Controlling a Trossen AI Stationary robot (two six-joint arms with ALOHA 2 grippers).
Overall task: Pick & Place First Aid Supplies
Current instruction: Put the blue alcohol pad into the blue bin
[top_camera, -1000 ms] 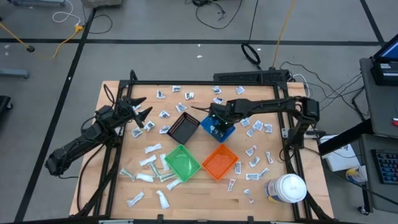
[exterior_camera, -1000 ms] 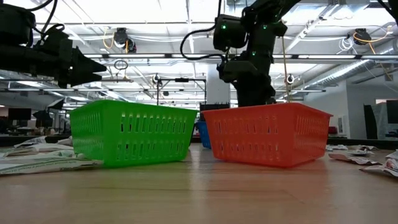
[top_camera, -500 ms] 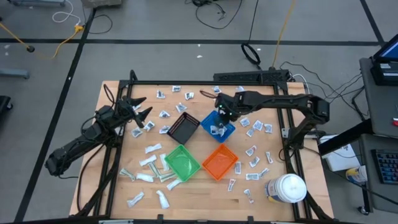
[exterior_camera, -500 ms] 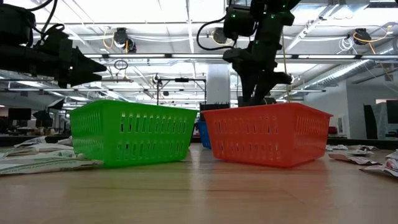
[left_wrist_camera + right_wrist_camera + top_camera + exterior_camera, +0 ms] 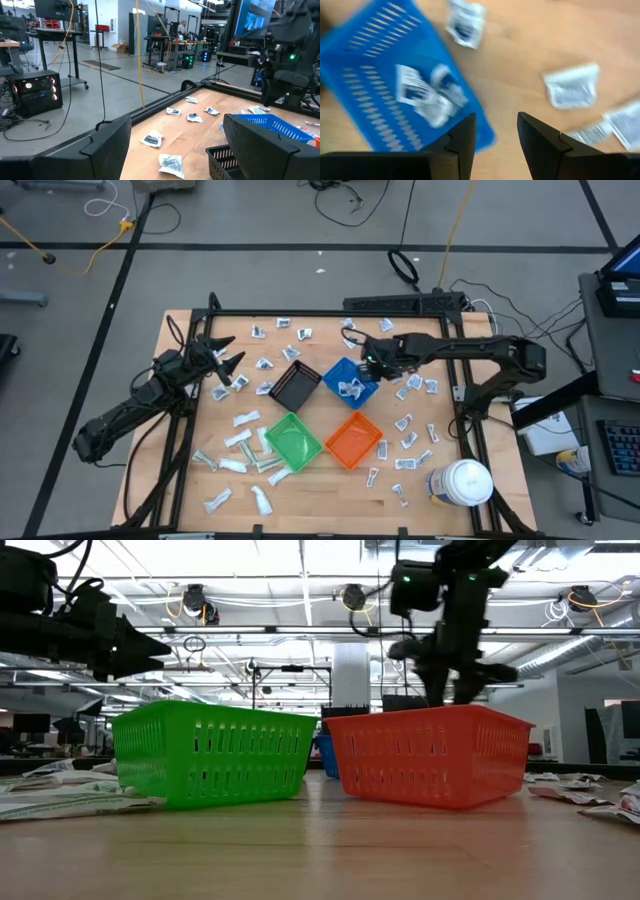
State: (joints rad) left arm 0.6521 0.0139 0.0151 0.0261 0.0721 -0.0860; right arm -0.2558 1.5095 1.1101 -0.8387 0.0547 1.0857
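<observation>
Right gripper [image 5: 368, 362] empty, fingers apart, at blue bin's [image 5: 350, 383] 1 o'clock; should descend squarely over one packet [image 5: 571, 87]. Left gripper [image 5: 232, 360] open, idle.

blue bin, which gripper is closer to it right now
Right. The right gripper hangs open just past the blue bin's far right edge; the left gripper hangs open beyond the black bin.

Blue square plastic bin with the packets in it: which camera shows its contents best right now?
The right wrist view: it looks down into the blue square plastic bin, packets lying on its slotted floor. The high view shows the bin small, white packets inside. The left wrist view shows its side wall. The low view shows a sliver between the green and orange bins.
</observation>
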